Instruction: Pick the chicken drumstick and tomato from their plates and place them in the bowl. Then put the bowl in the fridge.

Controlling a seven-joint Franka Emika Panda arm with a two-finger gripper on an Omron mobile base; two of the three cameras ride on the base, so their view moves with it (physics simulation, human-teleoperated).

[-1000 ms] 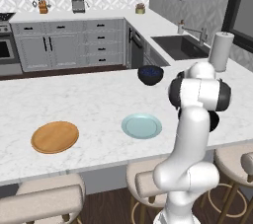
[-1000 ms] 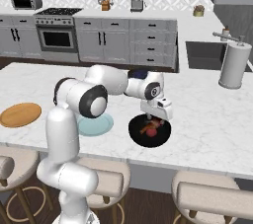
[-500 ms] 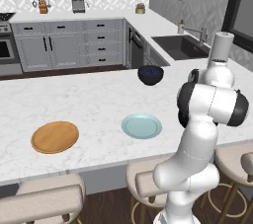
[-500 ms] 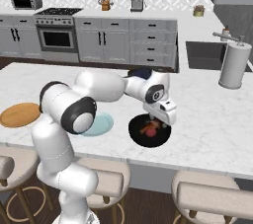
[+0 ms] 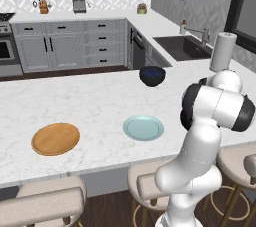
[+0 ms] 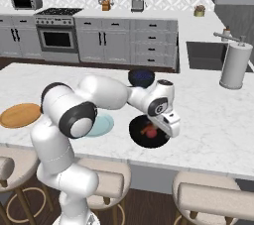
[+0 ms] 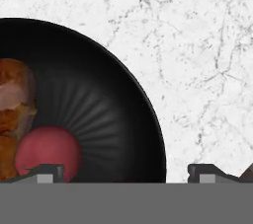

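The white arm's two-finger gripper (image 6: 171, 129) hangs just over the near right rim of the deep, round black bowl (image 6: 149, 133), which sits on the white marbled counter (image 6: 208, 115) close to its front edge. Its fingers are spread wide and hold nothing; in the hand view one dark fingertip (image 7: 47, 172) stands over the inside of the bowl (image 7: 108, 114) and the other over bare counter (image 7: 197, 70) outside the rim. Inside the bowl lie the small glossy red tomato (image 7: 48, 153) and the brown cooked chicken drumstick (image 7: 14, 112), side by side and apparently touching, though the drumstick is cut off by the picture's edge. From the right base view they show as a small red-and-brown patch (image 6: 149, 130). To the left, both plates are bare: the pale blue-green rimmed plate (image 5: 143, 127) near the arm and the tan wood-coloured plate (image 5: 55, 139) well apart from it. A smaller dark blue bowl (image 5: 152, 76) sits at the counter's far edge.
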